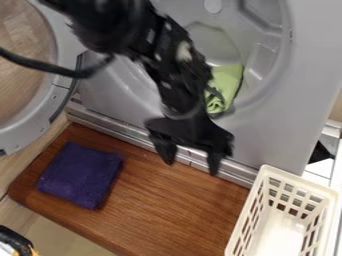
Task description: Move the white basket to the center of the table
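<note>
My gripper (190, 162) hangs over the back edge of the brown wooden table (167, 210), its two fingers spread apart with nothing between them. The white basket (258, 207), a slatted rectangular one, stands at the lower right, over the table's right end and partly cut off by the view's edge. It lies to the right of and below the gripper, apart from it. Its inside looks bare.
A folded dark purple cloth (81, 175) lies on the table's left part. Behind the table stands a grey machine (267, 130) with a round opening holding a green cloth (228, 85). Its round door (60, 30) hangs wide at the upper left. A dark object (15, 240) sits at the lower left corner.
</note>
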Motion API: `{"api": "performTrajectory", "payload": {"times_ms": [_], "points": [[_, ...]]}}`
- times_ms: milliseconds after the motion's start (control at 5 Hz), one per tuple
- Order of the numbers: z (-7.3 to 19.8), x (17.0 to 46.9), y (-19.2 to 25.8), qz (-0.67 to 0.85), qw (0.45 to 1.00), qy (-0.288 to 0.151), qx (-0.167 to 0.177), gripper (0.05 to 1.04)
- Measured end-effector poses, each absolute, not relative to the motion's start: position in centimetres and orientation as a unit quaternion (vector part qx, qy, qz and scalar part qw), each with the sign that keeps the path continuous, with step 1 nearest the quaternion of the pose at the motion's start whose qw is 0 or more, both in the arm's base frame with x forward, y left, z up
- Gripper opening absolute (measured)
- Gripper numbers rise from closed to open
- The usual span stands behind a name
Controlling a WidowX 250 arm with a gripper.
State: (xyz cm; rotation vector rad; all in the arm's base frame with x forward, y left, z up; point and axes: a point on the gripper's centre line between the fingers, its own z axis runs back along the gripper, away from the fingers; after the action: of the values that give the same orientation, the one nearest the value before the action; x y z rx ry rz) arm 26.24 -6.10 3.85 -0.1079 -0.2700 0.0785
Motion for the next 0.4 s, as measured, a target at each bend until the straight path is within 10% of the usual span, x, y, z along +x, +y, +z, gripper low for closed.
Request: {"api": "performTrajectory", "payload": {"times_ms": [400], "points": [[-0.3,25.8,-10.2,0.011,0.99,-0.112,-0.088,1.0]]}}
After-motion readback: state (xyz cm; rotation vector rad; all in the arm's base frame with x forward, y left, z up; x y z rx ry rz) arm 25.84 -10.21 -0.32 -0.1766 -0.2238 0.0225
